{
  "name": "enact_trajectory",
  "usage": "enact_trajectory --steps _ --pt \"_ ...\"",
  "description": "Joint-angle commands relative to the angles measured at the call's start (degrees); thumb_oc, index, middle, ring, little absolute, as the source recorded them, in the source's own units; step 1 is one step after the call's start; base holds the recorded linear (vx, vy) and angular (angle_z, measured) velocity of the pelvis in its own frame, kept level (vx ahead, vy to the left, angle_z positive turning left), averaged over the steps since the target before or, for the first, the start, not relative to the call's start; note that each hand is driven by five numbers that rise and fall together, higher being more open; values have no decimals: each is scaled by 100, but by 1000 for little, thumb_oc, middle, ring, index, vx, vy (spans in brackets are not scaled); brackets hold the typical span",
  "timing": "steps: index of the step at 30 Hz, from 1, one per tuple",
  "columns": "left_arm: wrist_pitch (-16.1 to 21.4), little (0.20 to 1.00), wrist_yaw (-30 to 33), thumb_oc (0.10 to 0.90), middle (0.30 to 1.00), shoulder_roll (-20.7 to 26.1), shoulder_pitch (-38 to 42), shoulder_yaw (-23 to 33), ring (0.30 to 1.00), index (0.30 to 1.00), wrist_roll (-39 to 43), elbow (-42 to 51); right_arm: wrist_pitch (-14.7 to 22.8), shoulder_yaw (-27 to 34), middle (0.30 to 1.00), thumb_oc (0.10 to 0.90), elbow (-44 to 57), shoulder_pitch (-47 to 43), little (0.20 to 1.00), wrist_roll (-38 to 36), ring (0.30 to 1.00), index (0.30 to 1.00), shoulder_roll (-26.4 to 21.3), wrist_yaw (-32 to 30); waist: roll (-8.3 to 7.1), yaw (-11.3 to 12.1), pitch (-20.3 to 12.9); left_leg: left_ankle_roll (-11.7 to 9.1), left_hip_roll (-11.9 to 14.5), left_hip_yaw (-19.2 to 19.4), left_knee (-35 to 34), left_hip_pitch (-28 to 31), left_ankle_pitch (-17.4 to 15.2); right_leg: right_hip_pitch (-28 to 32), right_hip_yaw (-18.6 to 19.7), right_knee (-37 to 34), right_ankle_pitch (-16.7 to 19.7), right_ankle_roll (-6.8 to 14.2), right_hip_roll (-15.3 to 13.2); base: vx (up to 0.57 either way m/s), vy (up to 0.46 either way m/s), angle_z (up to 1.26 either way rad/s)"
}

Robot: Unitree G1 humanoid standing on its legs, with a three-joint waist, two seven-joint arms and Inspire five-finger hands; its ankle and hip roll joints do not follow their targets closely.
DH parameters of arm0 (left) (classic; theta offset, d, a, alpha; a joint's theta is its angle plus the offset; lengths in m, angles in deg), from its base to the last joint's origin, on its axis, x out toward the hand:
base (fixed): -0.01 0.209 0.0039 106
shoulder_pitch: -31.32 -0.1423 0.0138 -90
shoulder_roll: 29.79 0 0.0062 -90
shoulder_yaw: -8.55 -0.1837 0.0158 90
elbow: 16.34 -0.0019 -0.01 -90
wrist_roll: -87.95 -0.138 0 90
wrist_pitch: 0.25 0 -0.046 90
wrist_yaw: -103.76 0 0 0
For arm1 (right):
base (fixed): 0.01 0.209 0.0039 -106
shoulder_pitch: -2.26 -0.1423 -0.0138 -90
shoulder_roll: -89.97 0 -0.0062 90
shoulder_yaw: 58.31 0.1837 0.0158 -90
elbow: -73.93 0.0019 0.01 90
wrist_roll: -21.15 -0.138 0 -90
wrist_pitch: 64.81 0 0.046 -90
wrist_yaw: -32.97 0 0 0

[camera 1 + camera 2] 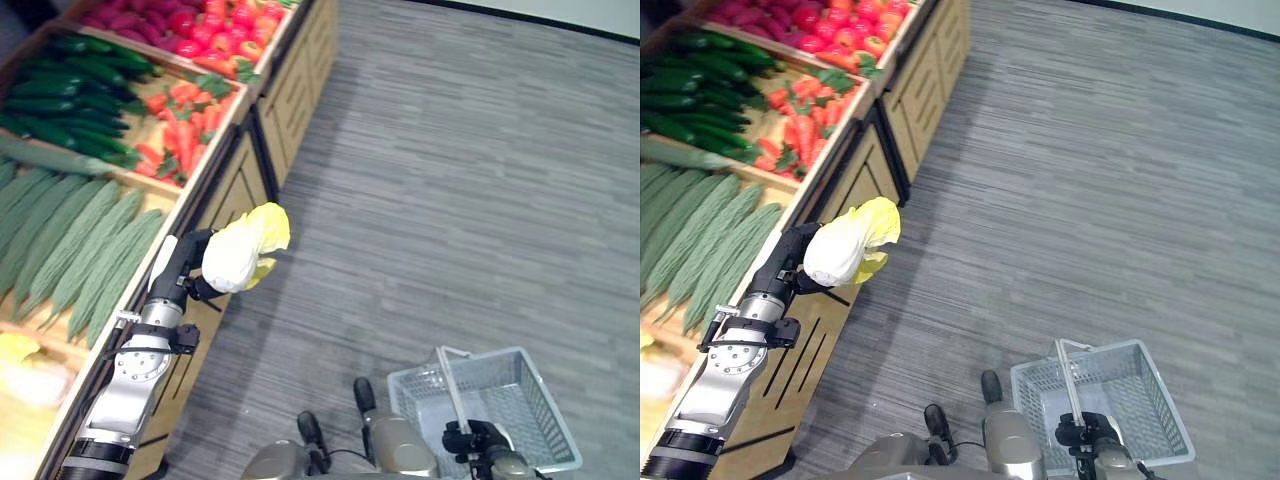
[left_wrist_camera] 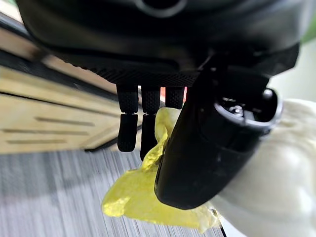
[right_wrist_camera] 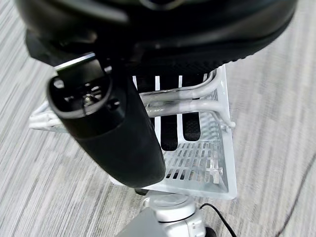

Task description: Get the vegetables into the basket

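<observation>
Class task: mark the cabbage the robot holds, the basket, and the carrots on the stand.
cabbage (image 1: 238,255), left eye view, on its pale body.
basket (image 1: 545,415), left eye view, on its mesh side wall.
carrots (image 1: 185,125), left eye view, middle of the pile.

Wooden stand (image 1: 225,175) holds cucumbers (image 1: 70,85), carrots (image 1: 180,125), gourds (image 1: 75,245).

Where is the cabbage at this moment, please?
The cabbage is in the left hand, in the air beside the wooden vegetable stand, not yet over the basket.
</observation>
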Motion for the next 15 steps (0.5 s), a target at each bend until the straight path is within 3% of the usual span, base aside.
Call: enact_trajectory --steps 1,2,7,10,11,15 --pt "606 300 215 400 300 243 273 350 300 300 -57 766 203 -173 300 400 -38 -6 300 -177 300 300 -15 -33 -15 112 -235 52 128 306 861 -210 -1045 -390 -717 -95 264 794 -473 -69 37 -95" --pt "596 300 226 400 300 267 282 341 300 300 -54 773 199 -199 300 400 -12 -2 300 -157 300 300 10 -45 23 159 -222 29 207 456 786 -188 -969 -432 -1260 -22 111 707 -636 -55 20 -113" --pt "570 300 221 400 300 287 387 249 300 300 -16 788 191 -249 300 400 -3 63 300 -129 300 300 74 -62 95 98 -320 -15 262 531 339 -14 -754 -143 -1530 176 -65 549 -871 6 -15 -58" --pt "561 300 246 400 300 269 305 359 300 300 36 803 178 -319 300 400 19 20 300 -46 300 300 87 -73 83 270 -441 -83 362 857 274 56 -694 109 -2302 294 -13 573 -1209 43 -96 -45" --pt "540 300 232 400 300 251 216 432 300 300 43 789 173 -371 300 400 51 14 300 35 300 300 88 -57 23 385 -488 -118 388 1046 285 92 -682 298 -2734 310 -16 594 -1305 39 -133 -104" --pt "547 300 157 400 300 208 132 474 300 300 35 717 150 -449 300 400 136 35 300 213 300 300 60 4 -114 398 -570 -247 477 1176 377 94 -617 444 -2664 -51 37 604 -1191 38 -215 -54"
